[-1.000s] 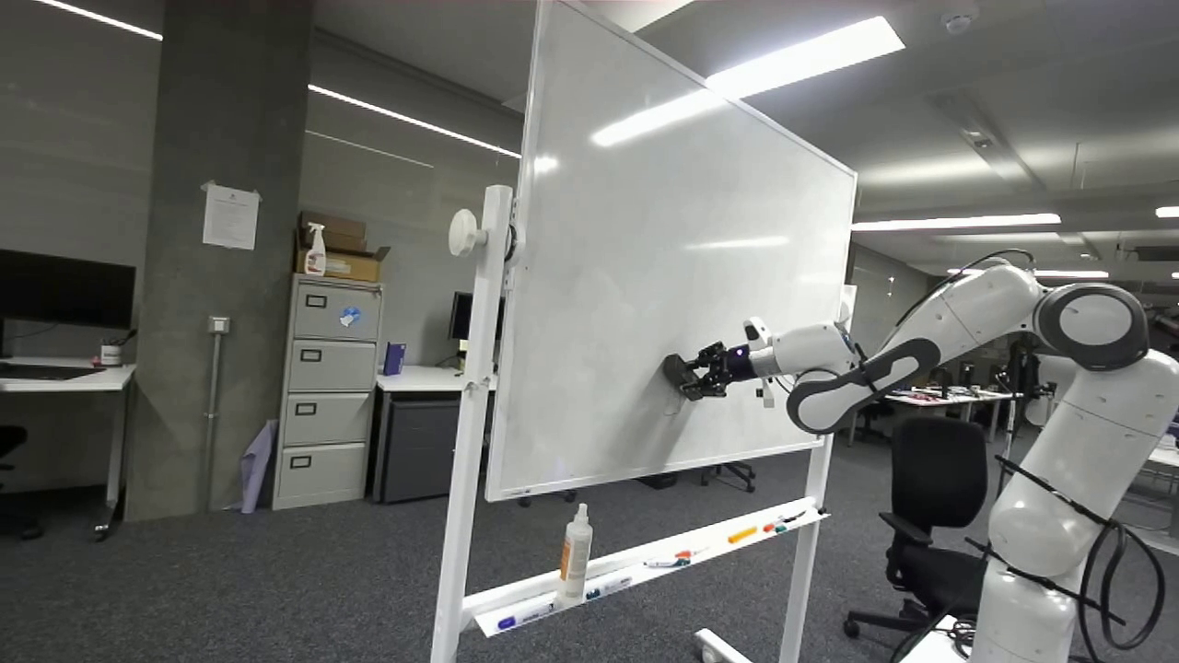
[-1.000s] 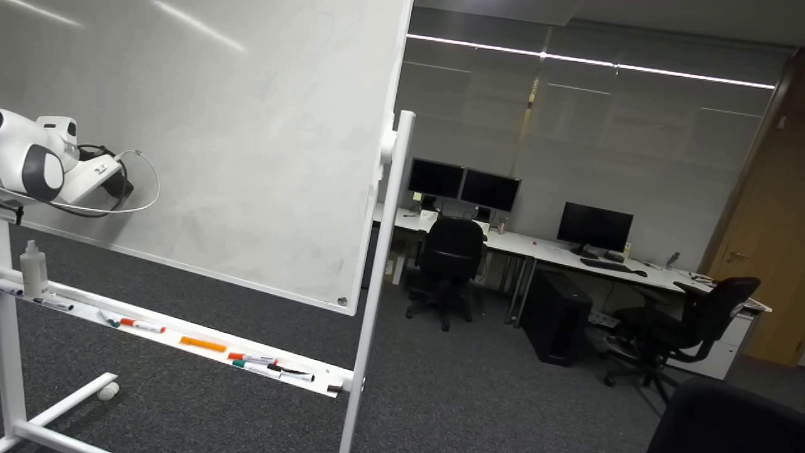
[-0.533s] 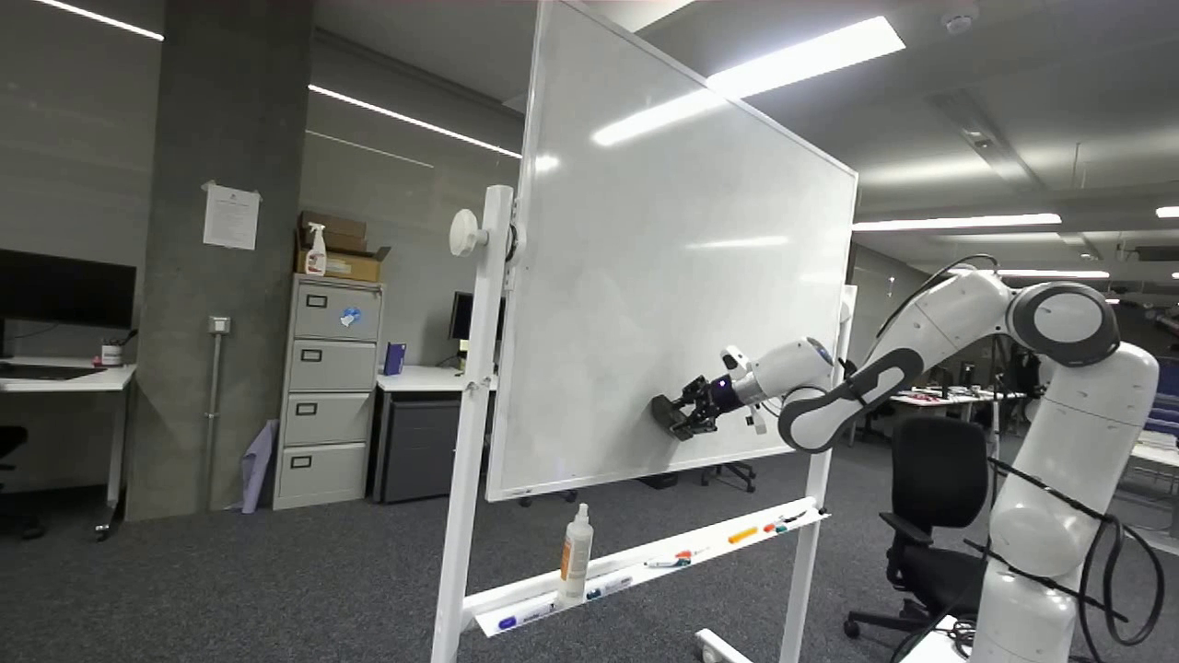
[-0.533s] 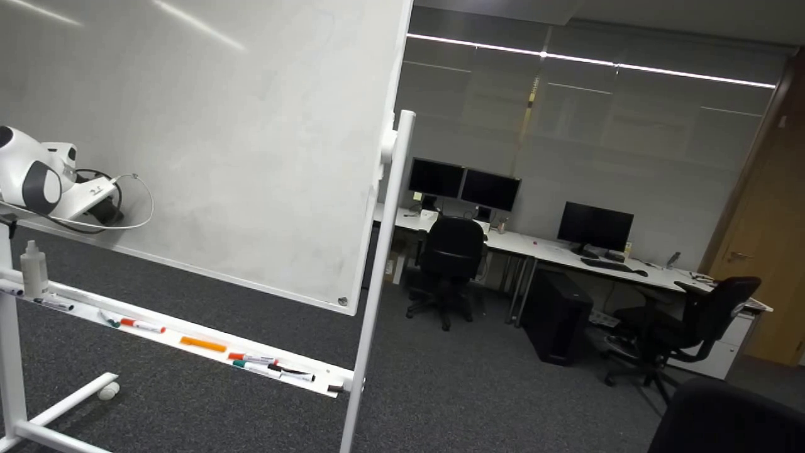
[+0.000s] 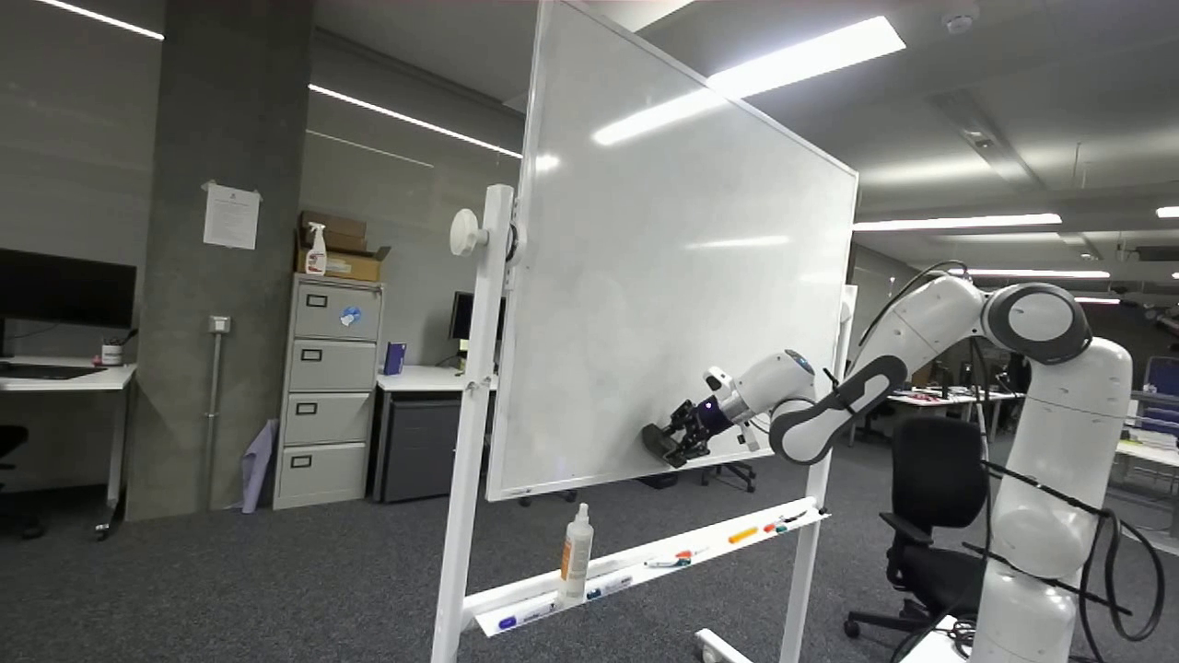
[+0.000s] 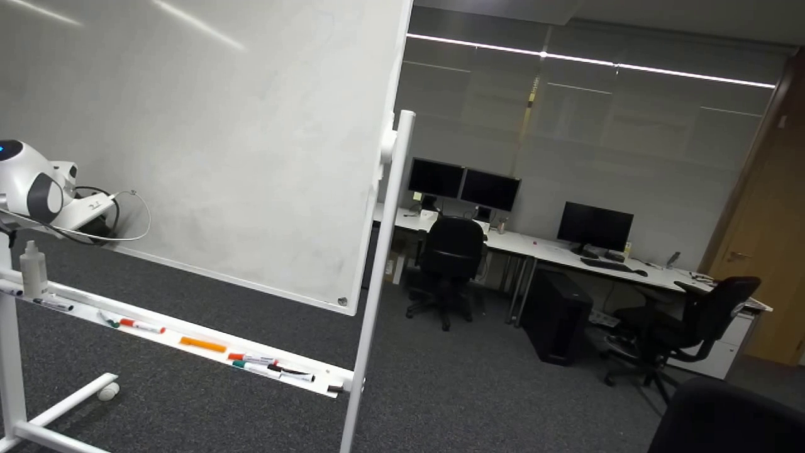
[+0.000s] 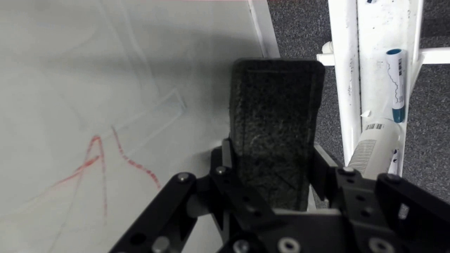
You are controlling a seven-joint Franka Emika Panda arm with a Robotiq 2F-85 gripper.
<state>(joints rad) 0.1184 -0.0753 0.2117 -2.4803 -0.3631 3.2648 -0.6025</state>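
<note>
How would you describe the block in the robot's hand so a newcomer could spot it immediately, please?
Find the whiteboard, then the hand near its lower edge. It grips the block: dark and boxy, unlike the pale bottle and slim markers on the tray below.

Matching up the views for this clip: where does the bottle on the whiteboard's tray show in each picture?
In an exterior view: the bottle is low, near the centre line.
In an exterior view: the bottle is by the left edge, below mid-height.
In the wrist view: the bottle is right of the black eraser held in the gripper.
Shared landmark: the white tray beneath the whiteboard.
</note>
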